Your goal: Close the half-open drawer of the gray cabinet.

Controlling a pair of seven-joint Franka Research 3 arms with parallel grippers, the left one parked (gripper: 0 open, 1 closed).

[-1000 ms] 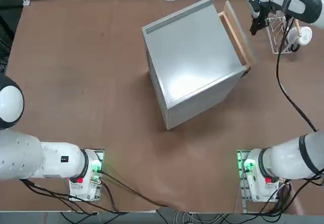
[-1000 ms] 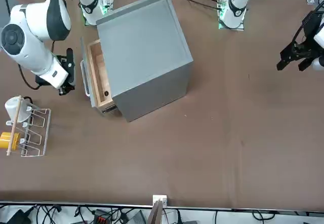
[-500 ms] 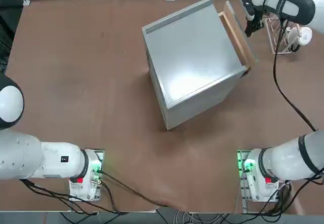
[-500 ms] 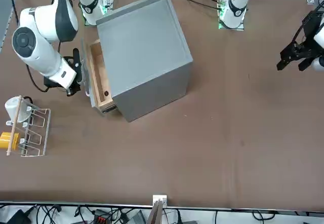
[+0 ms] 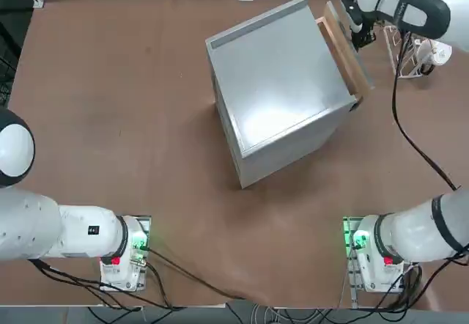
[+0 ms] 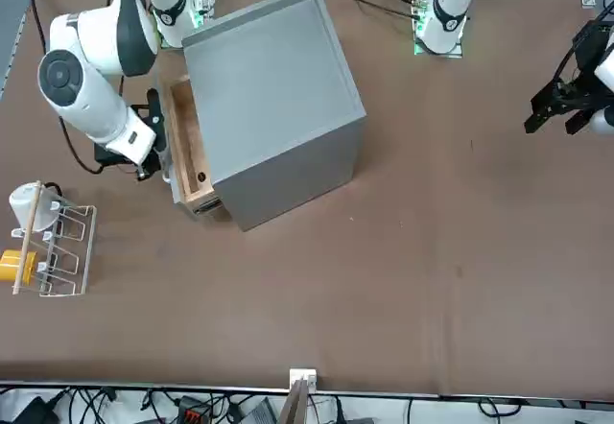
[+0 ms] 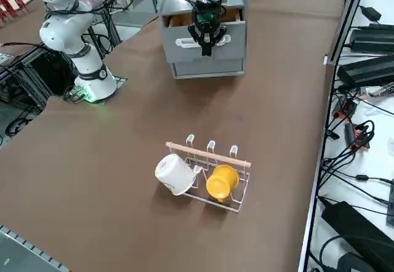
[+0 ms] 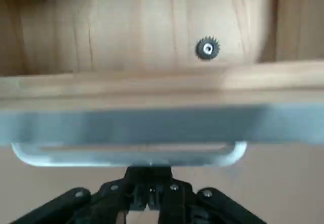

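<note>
The gray cabinet (image 5: 275, 82) (image 6: 273, 79) stands turned at an angle on the brown table. Its drawer (image 5: 342, 51) (image 6: 187, 141) sticks out partway, showing tan wooden walls (image 8: 152, 26) and a gray front panel (image 8: 152, 125) with a metal handle (image 8: 61, 157) (image 7: 184, 42). My right gripper (image 5: 358, 40) (image 6: 155, 141) (image 7: 205, 45) (image 8: 149, 181) is shut and empty. Its tips rest against the middle of the handle on the drawer's front.
A white wire rack (image 5: 410, 45) (image 6: 53, 247) (image 7: 212, 170) with a white cup (image 7: 174, 174) and a yellow cup (image 7: 220, 181) stands close to the arm. A small gear (image 8: 206, 47) lies inside the drawer. The table's far edge is near the cabinet.
My right gripper has moved a little closer to the drawer's front and now meets its handle. The drawer stands about as far out as before.
</note>
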